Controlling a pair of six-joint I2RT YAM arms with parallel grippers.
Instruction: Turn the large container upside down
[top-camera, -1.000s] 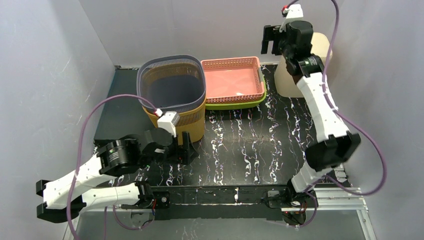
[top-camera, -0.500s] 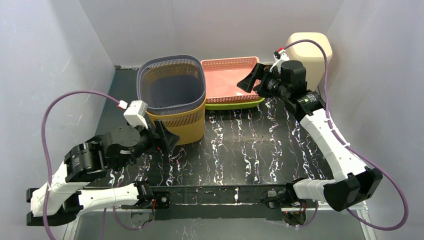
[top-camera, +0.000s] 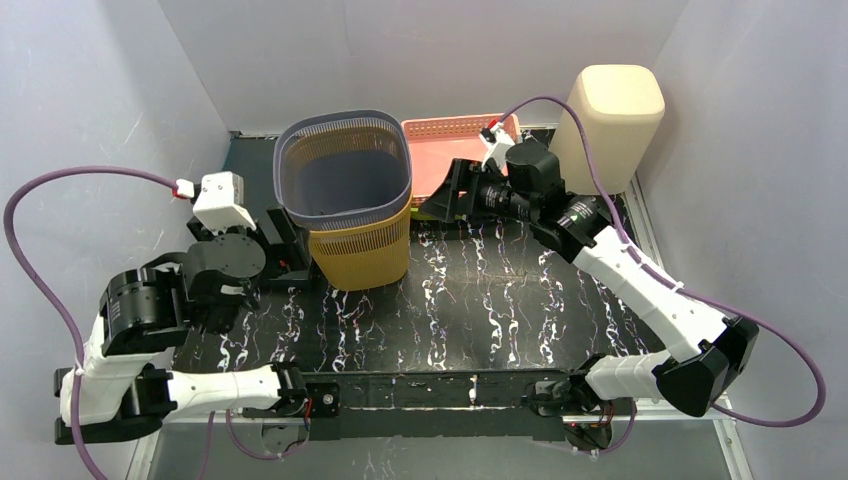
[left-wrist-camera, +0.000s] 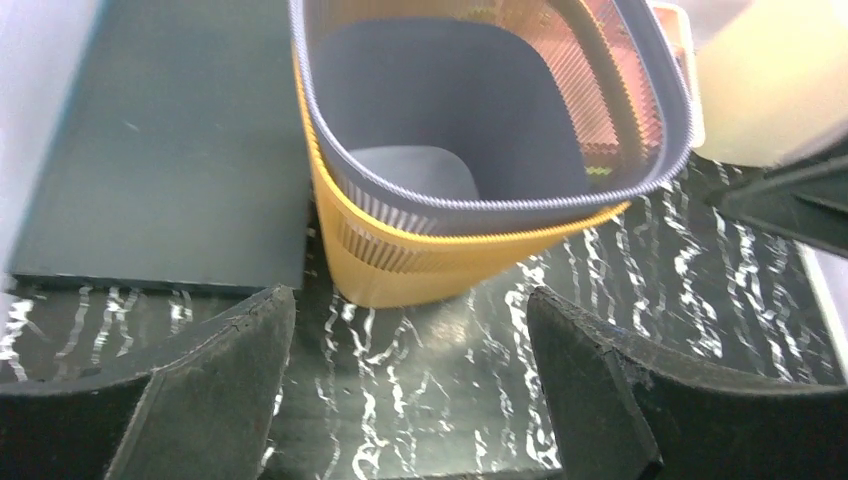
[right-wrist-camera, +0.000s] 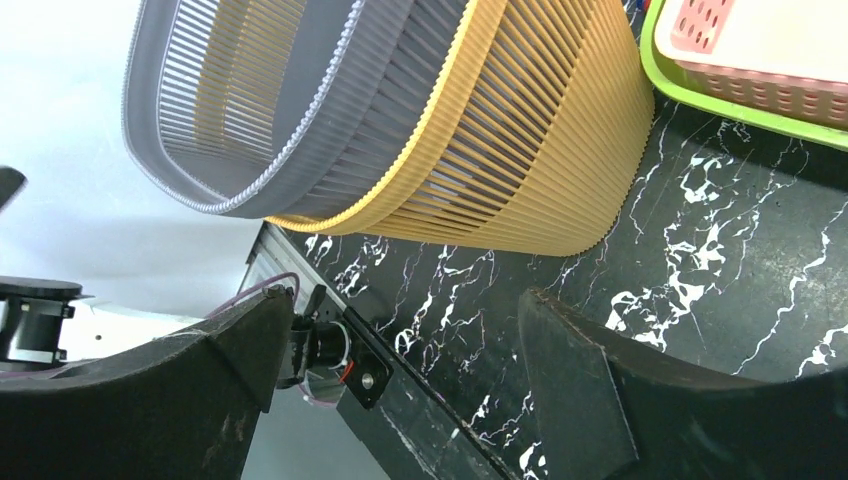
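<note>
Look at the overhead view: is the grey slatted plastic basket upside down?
No, the grey basket stands open rim up, nested in a yellow slatted basket.

I can't make out any readable text, label, brand, number or sign in any of my three views.

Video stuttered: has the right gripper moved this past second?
Yes: right gripper swung left, from by the cream bin across the pink tray toward the grey basket.
</note>
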